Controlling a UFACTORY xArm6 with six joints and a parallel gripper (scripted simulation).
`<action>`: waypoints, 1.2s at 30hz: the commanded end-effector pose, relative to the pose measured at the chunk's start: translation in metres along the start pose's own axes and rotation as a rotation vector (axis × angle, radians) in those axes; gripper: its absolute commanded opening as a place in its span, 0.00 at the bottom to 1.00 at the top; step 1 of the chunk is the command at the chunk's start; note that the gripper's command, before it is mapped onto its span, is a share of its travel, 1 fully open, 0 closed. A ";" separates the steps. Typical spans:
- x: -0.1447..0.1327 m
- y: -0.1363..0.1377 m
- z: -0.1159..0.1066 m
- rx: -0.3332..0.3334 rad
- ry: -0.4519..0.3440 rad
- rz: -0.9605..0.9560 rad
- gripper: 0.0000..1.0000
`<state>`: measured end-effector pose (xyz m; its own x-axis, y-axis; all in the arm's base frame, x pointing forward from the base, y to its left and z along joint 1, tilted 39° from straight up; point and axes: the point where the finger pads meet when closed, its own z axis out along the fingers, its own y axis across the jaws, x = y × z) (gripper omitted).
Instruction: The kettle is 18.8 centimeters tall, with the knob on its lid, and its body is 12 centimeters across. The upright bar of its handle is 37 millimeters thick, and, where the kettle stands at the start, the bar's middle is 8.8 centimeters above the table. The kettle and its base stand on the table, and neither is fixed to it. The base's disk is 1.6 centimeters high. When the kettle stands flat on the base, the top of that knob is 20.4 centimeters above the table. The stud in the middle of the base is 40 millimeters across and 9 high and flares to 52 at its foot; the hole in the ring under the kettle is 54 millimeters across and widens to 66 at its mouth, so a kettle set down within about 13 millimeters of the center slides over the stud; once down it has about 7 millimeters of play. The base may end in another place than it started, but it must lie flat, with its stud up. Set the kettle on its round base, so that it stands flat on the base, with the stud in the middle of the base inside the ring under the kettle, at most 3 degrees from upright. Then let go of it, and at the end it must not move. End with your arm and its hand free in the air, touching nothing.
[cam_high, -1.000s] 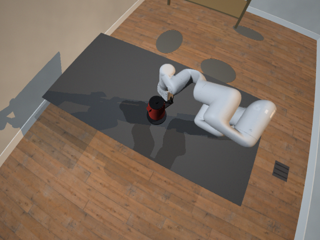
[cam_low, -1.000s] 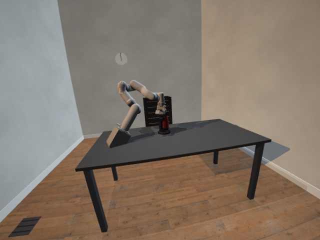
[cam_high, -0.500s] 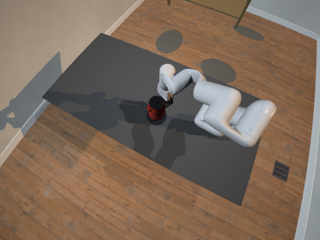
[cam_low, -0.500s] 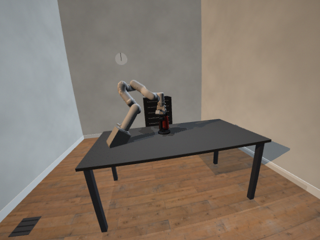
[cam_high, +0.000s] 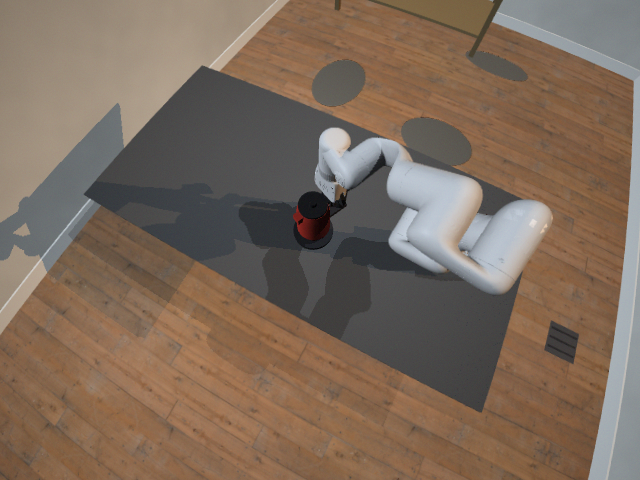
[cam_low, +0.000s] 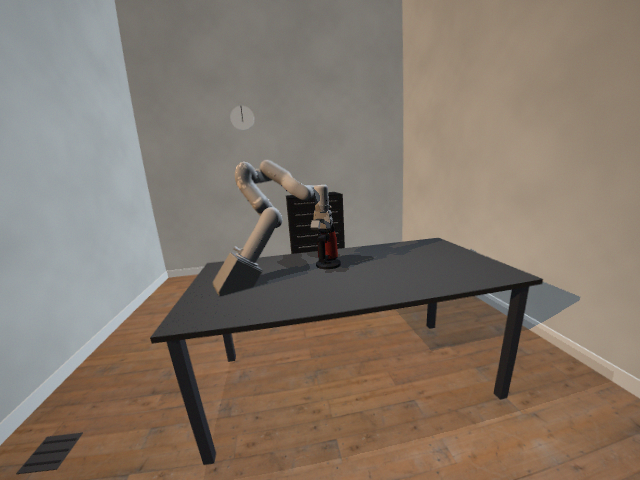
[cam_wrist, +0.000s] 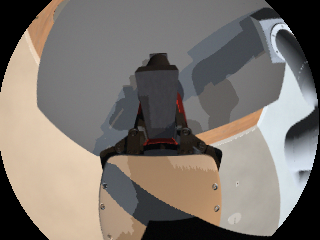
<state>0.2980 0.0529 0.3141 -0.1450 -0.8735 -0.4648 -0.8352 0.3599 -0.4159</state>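
Observation:
The red kettle (cam_high: 312, 221) (cam_low: 331, 246) with a black lid stands upright over the black round base (cam_high: 313, 242) (cam_low: 328, 265) on the dark table (cam_high: 217, 139) (cam_low: 361, 294). The base's rim shows around the kettle's foot. My gripper (cam_high: 338, 201) (cam_low: 323, 230) (cam_wrist: 160, 112) is shut on the kettle's dark handle bar (cam_wrist: 158, 96), on the side toward the arm. In the wrist view the handle fills the space between the fingers, with red showing beside it. I cannot tell whether the kettle rests fully on the base.
The white arm (cam_high: 439, 206) (cam_low: 258, 206) reaches over the table from its mount (cam_low: 235, 273) at the left end. A dark slatted chair back (cam_low: 305, 222) stands behind the table, right behind the kettle.

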 end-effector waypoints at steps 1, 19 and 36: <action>-0.001 -0.001 -0.001 0.004 -0.001 -0.001 0.00; -0.001 -0.001 0.019 0.004 -0.001 -0.001 0.00; -0.001 -0.001 0.019 0.004 -0.001 -0.001 0.00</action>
<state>0.3089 0.0597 0.2981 -0.1449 -0.8736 -0.4646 -0.8351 0.3598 -0.4160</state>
